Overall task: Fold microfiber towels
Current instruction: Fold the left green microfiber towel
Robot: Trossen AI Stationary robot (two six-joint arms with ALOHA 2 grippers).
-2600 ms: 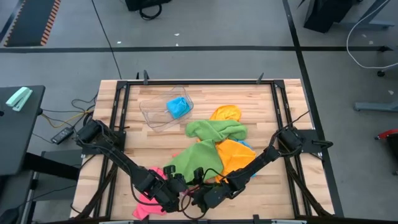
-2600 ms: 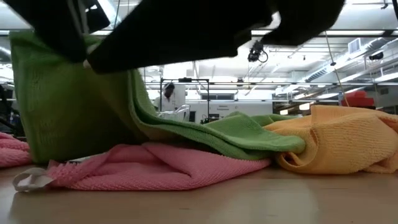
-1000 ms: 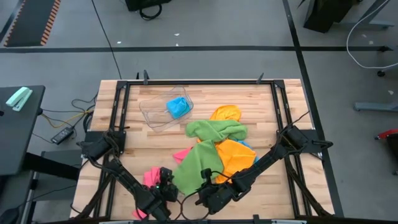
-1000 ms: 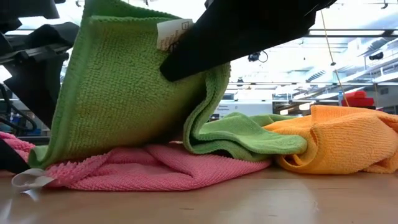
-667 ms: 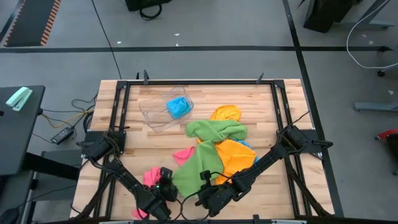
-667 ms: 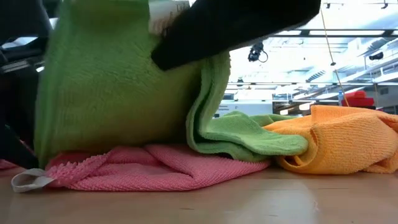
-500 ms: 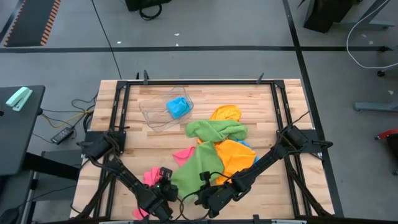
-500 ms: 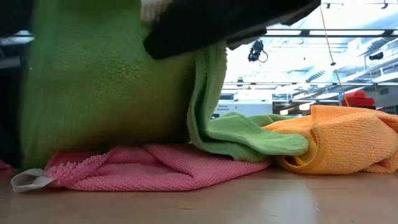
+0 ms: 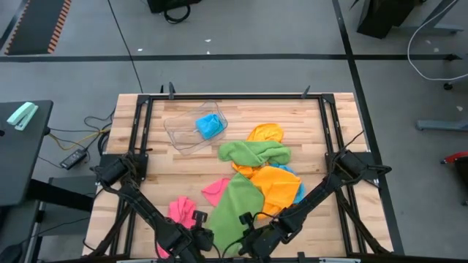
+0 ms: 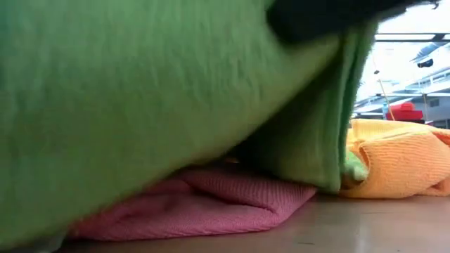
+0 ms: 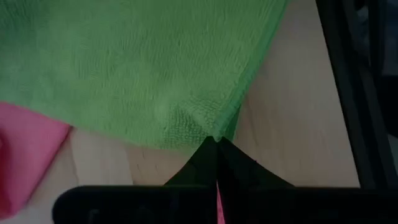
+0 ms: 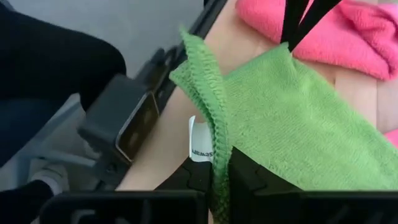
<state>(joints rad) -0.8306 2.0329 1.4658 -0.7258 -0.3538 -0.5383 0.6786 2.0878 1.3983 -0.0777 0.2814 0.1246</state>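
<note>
A: Cloth is being drawn toward the table's near edge. A green towel (image 9: 234, 204) is pinched at one near corner by the left gripper (image 11: 216, 142), whose fingers are closed tight on the hem.

B: And the other near corner?

A: It is clamped by the right gripper (image 12: 219, 163), with the hem and a white label (image 12: 200, 148) caught between its fingers. Both corners are probably held so the towel can be pulled flat before any fold is made.

B: Where are the other towels seen?

A: A pink towel (image 9: 181, 210) is partly covered by the green one. An orange towel (image 9: 276, 183) lies bunched just beside it, and a second green towel (image 9: 252, 152) is heaped farther back. A blue towel (image 9: 210, 126) is left in the clear tub (image 9: 179, 131), well apart.

B: Is any fold seen yet?

A: Only in a pale green towel on the side table at left; the task is judged to be at its start, with no other towel folded.
</note>
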